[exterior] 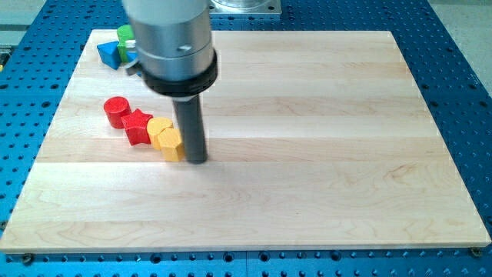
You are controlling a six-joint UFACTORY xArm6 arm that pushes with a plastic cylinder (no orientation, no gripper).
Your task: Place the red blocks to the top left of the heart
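Note:
A red cylinder (116, 111) and a red star-shaped block (137, 126) lie side by side at the board's left. Touching the star's right side is a yellow heart-shaped block (157, 128), and a yellow hexagonal block (171, 144) touches it at its lower right. My tip (197, 160) rests on the board just right of the yellow hexagonal block, close to or touching it. The red blocks sit left and upper left of the yellow heart.
A blue block (110, 53) and a green block (125, 35) lie near the board's top left corner, partly hidden by the arm's grey body (171, 38). The wooden board (323, 154) sits on a blue perforated table (461, 77).

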